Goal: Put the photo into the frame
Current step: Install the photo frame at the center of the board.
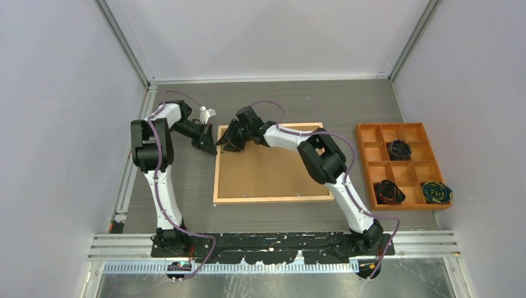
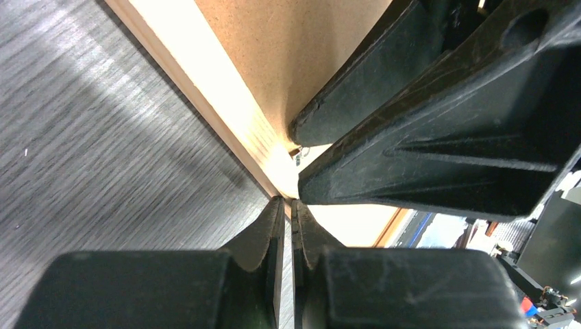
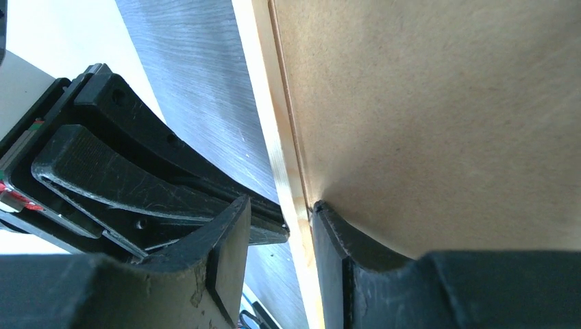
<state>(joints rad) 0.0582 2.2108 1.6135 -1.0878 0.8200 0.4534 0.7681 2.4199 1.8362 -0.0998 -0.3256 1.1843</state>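
Observation:
The photo (image 1: 273,164) lies face down, its plain brown board back up, inside the thin light-wood frame (image 1: 273,199) at the table's centre. Both grippers meet at the frame's far left corner. My left gripper (image 1: 206,148) is shut and empty; in the left wrist view its tips (image 2: 288,204) touch the outer edge of the frame rail (image 2: 226,110) beside the board (image 2: 294,48). My right gripper (image 1: 231,144) is open. In the right wrist view it (image 3: 281,219) straddles the rail (image 3: 264,89), one finger (image 3: 329,233) resting on the board (image 3: 425,103).
An orange compartment tray (image 1: 360,155) stands at the right with dark coiled bundles (image 1: 399,149) in three compartments. Grey walls enclose the table on the left, back and right. The two grippers sit very close together.

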